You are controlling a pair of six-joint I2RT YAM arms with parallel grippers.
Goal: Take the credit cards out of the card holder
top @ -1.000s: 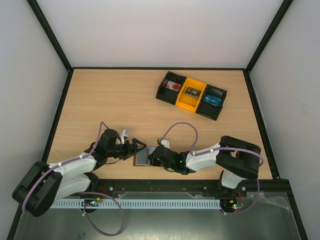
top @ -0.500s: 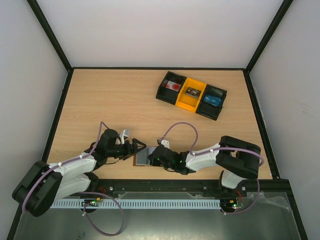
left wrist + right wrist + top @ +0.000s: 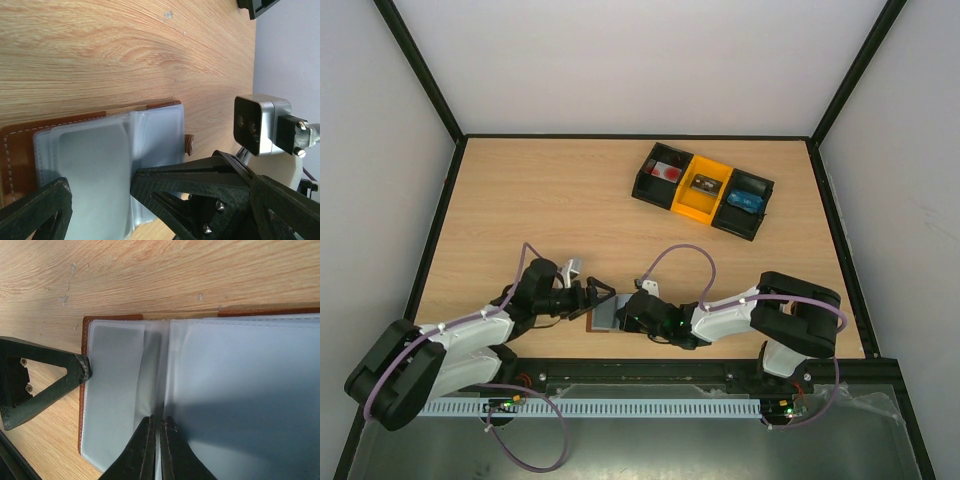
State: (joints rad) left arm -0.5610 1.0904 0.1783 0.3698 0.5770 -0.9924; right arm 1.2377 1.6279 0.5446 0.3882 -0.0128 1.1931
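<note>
The brown card holder (image 3: 603,314) lies open near the table's front edge, its grey-blue inside (image 3: 240,380) facing up. A pale credit card (image 3: 92,170) shows inside the left clear sleeve (image 3: 115,385). My right gripper (image 3: 156,426) is shut, pinching a thin inner leaf at the holder's middle fold; it also shows as the right gripper (image 3: 135,176) reaching in from the right. My left gripper (image 3: 157,182) stands wide open astride the holder. One of its fingers (image 3: 75,370) hovers above the brown edge (image 3: 20,145). From above, the left gripper (image 3: 588,298) and right gripper (image 3: 623,313) flank the holder.
A black-and-yellow tray of bins (image 3: 703,190) sits at the back right, its corner (image 3: 255,5) just in the left wrist view. The table's black front rail (image 3: 650,368) runs close in front of the holder. Both arms crowd the near middle.
</note>
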